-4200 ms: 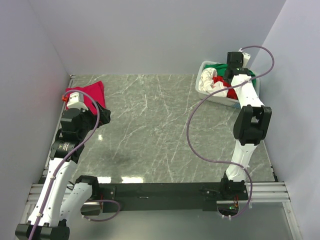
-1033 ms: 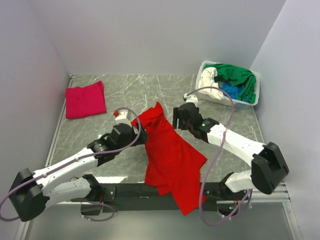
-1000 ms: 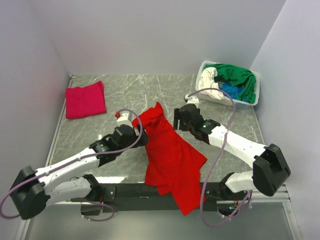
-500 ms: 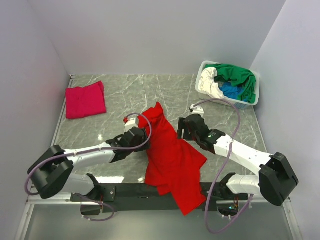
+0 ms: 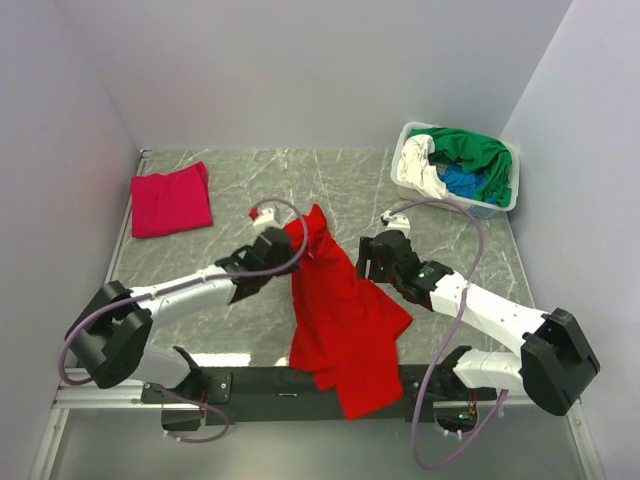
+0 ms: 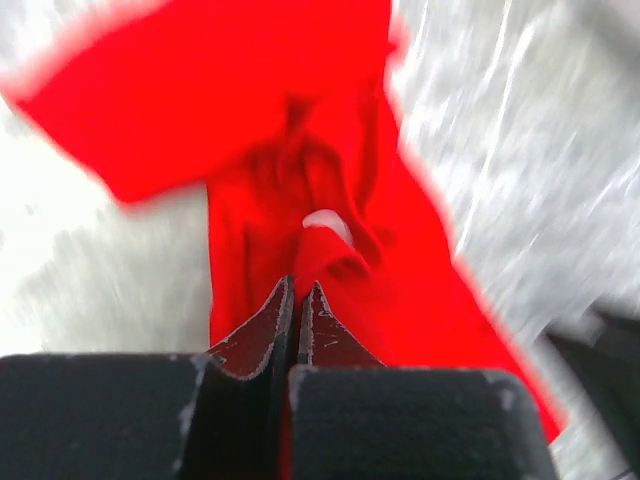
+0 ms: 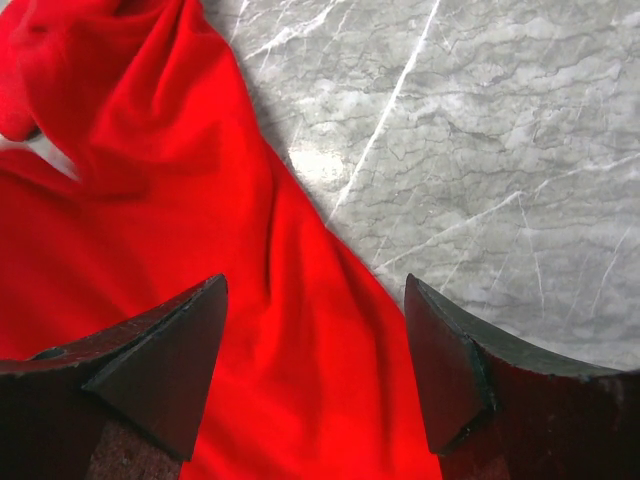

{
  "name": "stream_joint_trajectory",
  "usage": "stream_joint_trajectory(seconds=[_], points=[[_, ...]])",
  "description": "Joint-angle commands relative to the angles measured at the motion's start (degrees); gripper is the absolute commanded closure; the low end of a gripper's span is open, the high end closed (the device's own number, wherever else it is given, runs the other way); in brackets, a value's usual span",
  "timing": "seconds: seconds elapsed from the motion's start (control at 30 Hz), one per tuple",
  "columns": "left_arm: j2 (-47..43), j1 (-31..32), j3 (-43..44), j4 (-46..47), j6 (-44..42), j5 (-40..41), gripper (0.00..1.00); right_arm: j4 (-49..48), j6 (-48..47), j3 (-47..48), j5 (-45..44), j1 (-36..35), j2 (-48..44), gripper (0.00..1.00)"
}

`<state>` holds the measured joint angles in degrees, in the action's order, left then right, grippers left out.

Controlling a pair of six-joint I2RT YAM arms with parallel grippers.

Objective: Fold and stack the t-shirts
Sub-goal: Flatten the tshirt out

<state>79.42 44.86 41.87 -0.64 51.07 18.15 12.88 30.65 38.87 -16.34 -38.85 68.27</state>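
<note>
One magenta t-shirt [image 5: 170, 202] lies folded far-left on the tabletop [image 5: 300, 180] (the other t-shirts [image 5: 468, 152] wait in the basket [image 5: 487, 208]). The red t-shirt [image 5: 345, 310] sprawls unfolded at centre, left jaws clamped on it, right jaws apart above.

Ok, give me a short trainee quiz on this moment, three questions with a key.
1. True or false: the right gripper stands open.
2. Where is the pink shirt? A in the basket; B on the table, far left; C in the right gripper.
3. What is the left gripper shut on?
Key: 1 true; 2 B; 3 the red shirt.
</note>
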Motion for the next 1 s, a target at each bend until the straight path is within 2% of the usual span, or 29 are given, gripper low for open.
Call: stream_joint_trajectory(seconds=[0.0, 0.13, 0.33, 0.37, 0.4, 0.43, 0.47, 0.53, 0.67, 0.7, 0.8, 0.83, 0.97], points=[[-0.1, -7.1, 5.8, 2.3, -5.0, -1.5, 0.99, -1.0, 0.6, 0.5, -1.8, -0.1, 0.5, 0.22], [5.2, -15.5, 15.0, 2.2, -8.5, -6.1, 0.99, -0.7, 0.5, 1.5, -2.1, -0.2, 2.9, 0.22], [17.4, -23.2, 27.5, 3.3, -10.9, -8.4, 0.99, -0.9, 1.0, 2.3, -2.0, -0.1, 4.2, 0.22], [19.3, -24.0, 28.6, 3.0, -10.9, -8.3, 0.97, -0.8, 1.0, 2.3, -1.9, -0.2, 4.1, 0.22], [19.8, -24.5, 29.6, 2.8, -11.1, -8.3, 0.87, -0.8, 1.0, 2.2, -2.0, -0.1, 4.1, 0.22], [20.1, -24.7, 30.8, 2.1, -11.4, -7.4, 0.72, -0.6, 0.9, 2.0, -2.1, -0.2, 3.5, 0.22], [19.3, -24.6, 30.6, 2.1, -11.6, -7.0, 0.31, -0.5, 1.0, 1.7, -2.1, -0.2, 3.3, 0.22], [17.3, -24.0, 27.3, 2.6, -11.1, -6.7, 0.03, -0.7, 1.1, 0.9, -2.3, -0.2, 2.3, 0.22], [7.1, -21.1, 14.9, 4.7, -6.5, -6.9, 0.01, -1.1, 1.3, -0.1, -1.9, -0.2, 1.5, 0.22], [5.1, -20.0, 8.9, 5.0, -5.6, -6.6, 0.01, -1.1, 1.3, -0.2, -1.7, -0.2, 1.4, 0.22], [-2.3, -14.7, -2.1, 6.2, -0.4, -5.9, 0.02, -1.5, 1.2, -0.7, -1.2, -0.1, 1.3, 0.22], [-4.1, -11.8, -4.4, 6.2, 1.1, -5.5, 0.03, -1.6, 0.8, -0.6, -1.2, -0.2, 1.5, 0.22], [-13.7, -6.9, -12.6, 2.1, 9.0, -2.5, 0.04, -1.5, 0.6, -1.0, -0.8, -0.1, 1.5, 0.22]])
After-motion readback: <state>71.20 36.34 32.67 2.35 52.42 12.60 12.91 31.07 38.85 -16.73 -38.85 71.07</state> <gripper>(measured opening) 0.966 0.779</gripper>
